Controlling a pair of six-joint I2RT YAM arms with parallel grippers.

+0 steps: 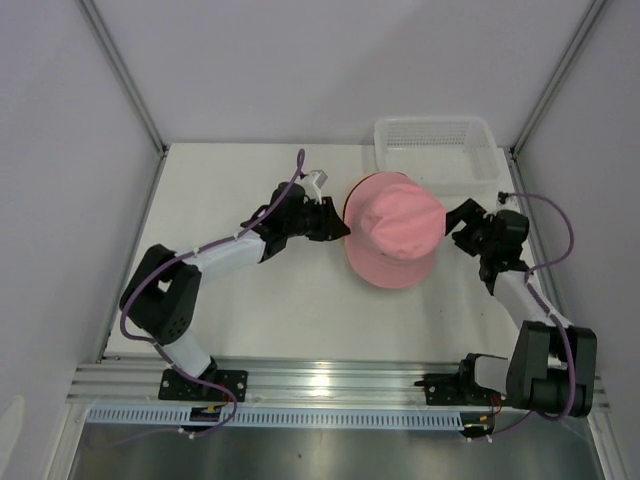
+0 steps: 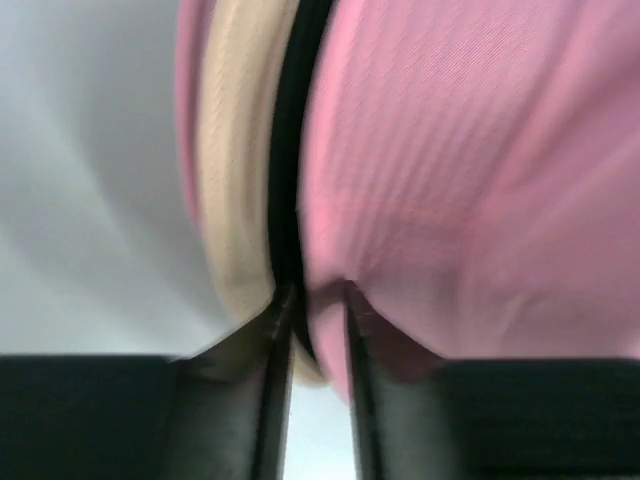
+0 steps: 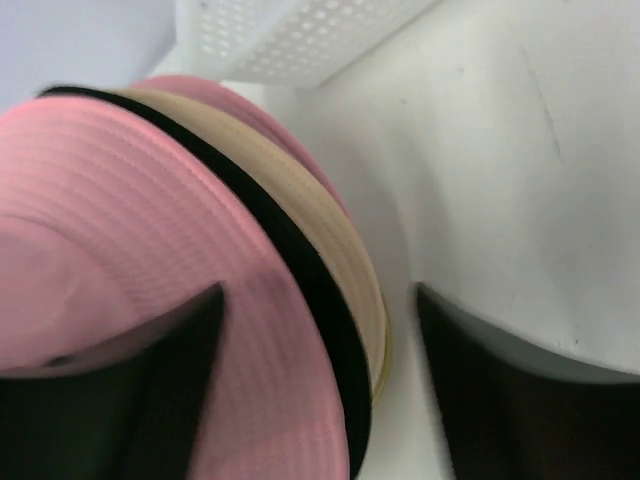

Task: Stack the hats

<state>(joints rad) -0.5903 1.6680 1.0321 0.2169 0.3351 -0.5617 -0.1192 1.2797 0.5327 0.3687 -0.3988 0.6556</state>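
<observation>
The hats are sitting nested in one stack toward 3 o'clock on the table. The pink hat is lying on top, over the black brim, the beige brim and another pink edge. My left gripper is pinching the brims at the stack's 9 o'clock. My right gripper is gaping wide at 3 o'clock.

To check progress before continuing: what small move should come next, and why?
Probably let the left tool loosen and draw back from the top pink hat: the black hat, beige hat and lower pink hat already lie nested under it, and the right tool stands open.
</observation>
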